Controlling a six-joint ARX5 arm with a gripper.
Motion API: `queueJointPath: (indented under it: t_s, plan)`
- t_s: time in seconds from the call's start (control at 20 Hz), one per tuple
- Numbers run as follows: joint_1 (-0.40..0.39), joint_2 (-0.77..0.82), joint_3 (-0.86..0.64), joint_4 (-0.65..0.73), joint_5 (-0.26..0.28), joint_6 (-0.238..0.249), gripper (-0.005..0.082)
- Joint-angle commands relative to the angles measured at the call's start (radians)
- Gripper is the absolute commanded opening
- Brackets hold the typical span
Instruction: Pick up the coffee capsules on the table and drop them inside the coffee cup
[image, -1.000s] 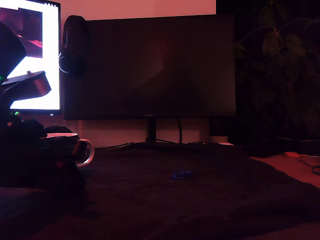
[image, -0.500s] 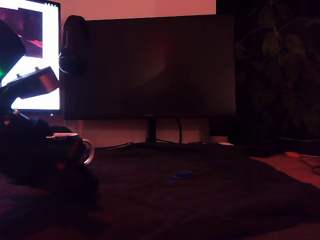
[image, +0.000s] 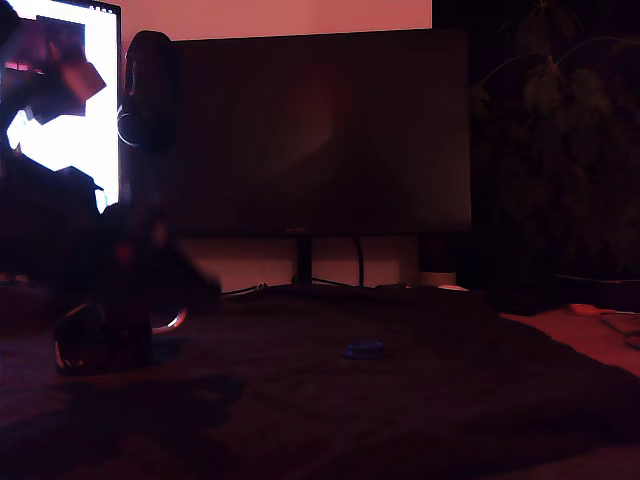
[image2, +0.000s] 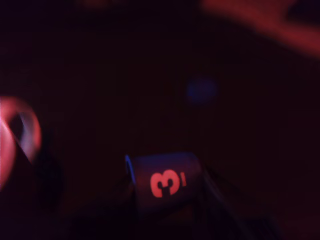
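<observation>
Scene dim, arm (image: 110, 270) blurred at exterior view's left, hiding most of cup (image: 172, 322). Blue capsule (image: 364, 349) lies alone on table (image: 420, 400). End effector state cannot be told.

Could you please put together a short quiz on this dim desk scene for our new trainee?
1. True or false: the low blue coffee capsule lies in the open on the dark table cloth.
2. In the exterior view, which screen is lit? A: the smaller monitor at the exterior view's left. B: the large central one. C: both.
3. Fill in: in the wrist view, the dark cylinder bears the red digit ___.

Key: 1 true; 2 A; 3 the digit 3.
</observation>
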Motion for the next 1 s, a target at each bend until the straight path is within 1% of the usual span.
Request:
queueJointPath:
  t_s: [0.0, 0.15, 0.25, 0.4, 0.65, 0.75, 0.9, 0.95]
  plan:
    - [0.002, -0.037, 0.013, -0.002, 0.004, 0.008, 0.0263]
    - [0.014, -0.097, 0.013, -0.018, -0.002, 0.029, 0.0263]
    - [0.043, -0.126, 0.013, -0.041, -0.023, 0.034, 0.0263]
    - [0.117, -0.166, 0.013, -0.068, -0.023, 0.049, 0.0263]
    - [0.236, -0.217, 0.013, -0.091, -0.018, 0.050, 0.0263]
    - [0.282, -0.217, 0.016, -0.114, 0.001, 0.049, 0.0263]
    - [0.342, -0.216, 0.024, -0.150, 0.062, 0.049, 0.0263]
    - [0.357, -0.216, 0.030, -0.159, 0.070, 0.049, 0.0263]
